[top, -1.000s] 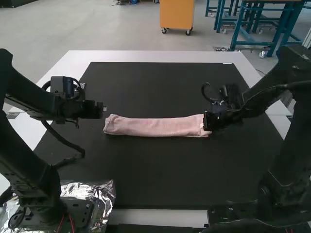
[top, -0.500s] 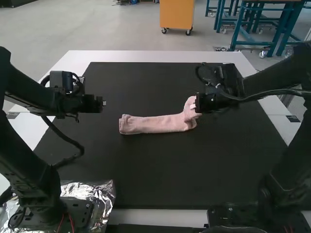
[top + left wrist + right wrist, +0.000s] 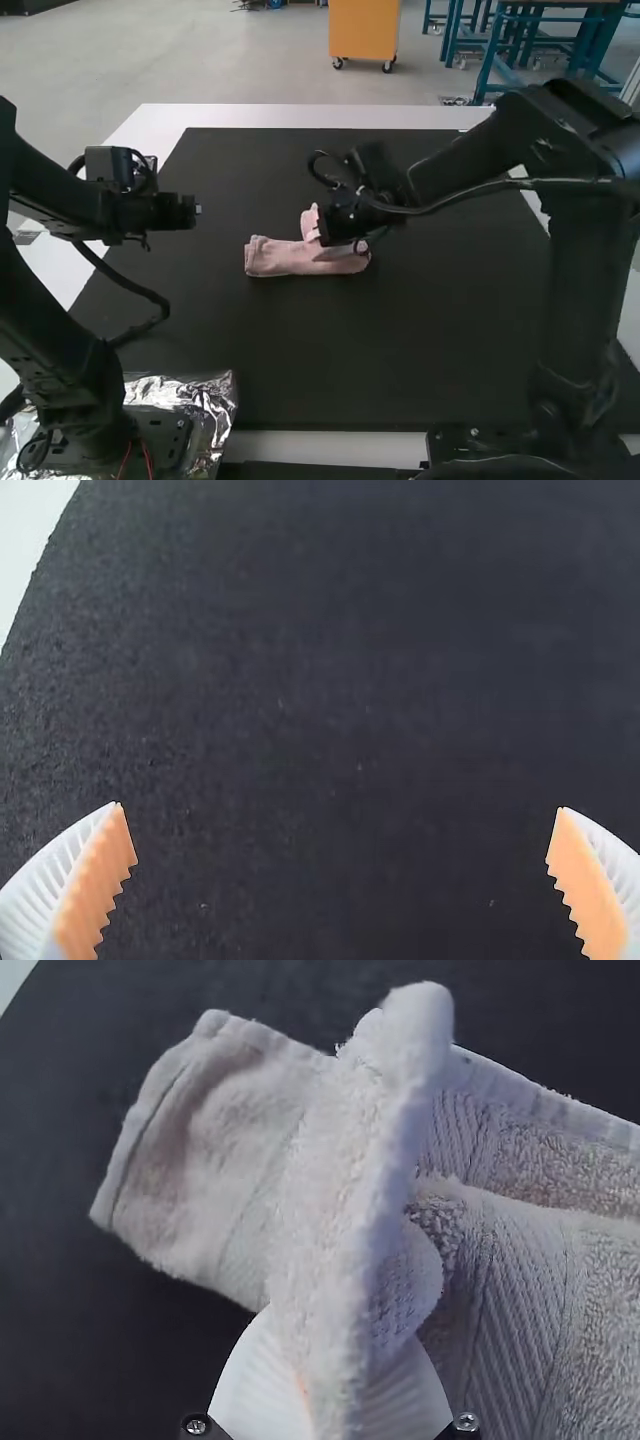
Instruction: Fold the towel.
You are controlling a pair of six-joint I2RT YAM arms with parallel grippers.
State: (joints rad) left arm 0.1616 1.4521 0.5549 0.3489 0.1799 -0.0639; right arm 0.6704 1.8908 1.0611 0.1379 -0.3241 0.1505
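While right gripper (image 3: 345, 1310) pinches the pink terry towel (image 3: 282, 260)'s raised end near mid-frame, lower it edge-aligned, leaving open left gripper (image 3: 340, 808) aside.

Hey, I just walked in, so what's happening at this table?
A robot is folding a pink towel. Its right gripper is shut on one end, holding it up over the rest, which lies as a narrow strip on the black mat. The left gripper hangs open, away from the towel. This fold isn't laid flat yet.

Pink towel (image 3: 290, 259), partly folded over
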